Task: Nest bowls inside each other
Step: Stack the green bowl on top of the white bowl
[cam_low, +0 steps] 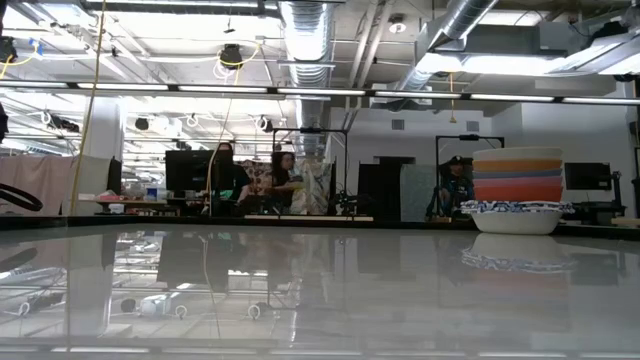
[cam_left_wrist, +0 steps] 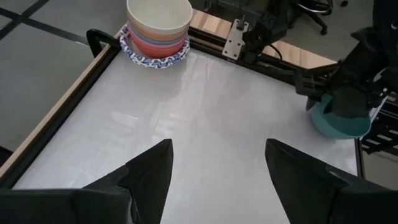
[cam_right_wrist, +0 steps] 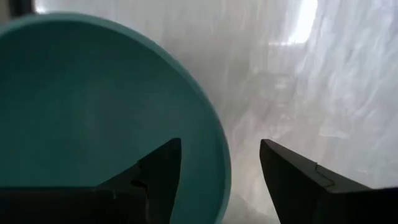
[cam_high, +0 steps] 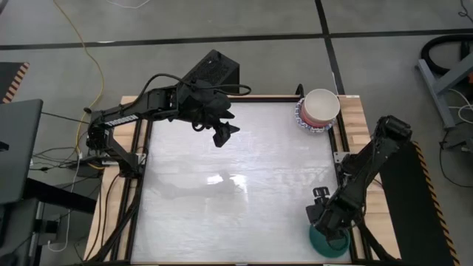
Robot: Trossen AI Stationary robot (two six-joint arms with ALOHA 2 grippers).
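A stack of nested bowls [cam_high: 319,109] stands in the table's far right corner. Its top bowl is cream, pink and orange ones sit under it, and a blue-patterned white bowl [cam_low: 517,218] at the bottom rests on the table. A single teal bowl [cam_high: 329,245] sits upright at the near right edge. My right gripper [cam_right_wrist: 221,146] hangs open just above it, pointing down. One finger is over the bowl's inside and the other is outside its rim [cam_right_wrist: 222,168]. My left gripper [cam_left_wrist: 217,146] hovers open, high over the far middle of the table.
The white tabletop [cam_high: 236,192] lies bare between the stack and the teal bowl. A raised black frame [cam_high: 353,118] borders it, with a metal bracket [cam_left_wrist: 235,38] on the right rail. People sit at desks in the room beyond the far edge.
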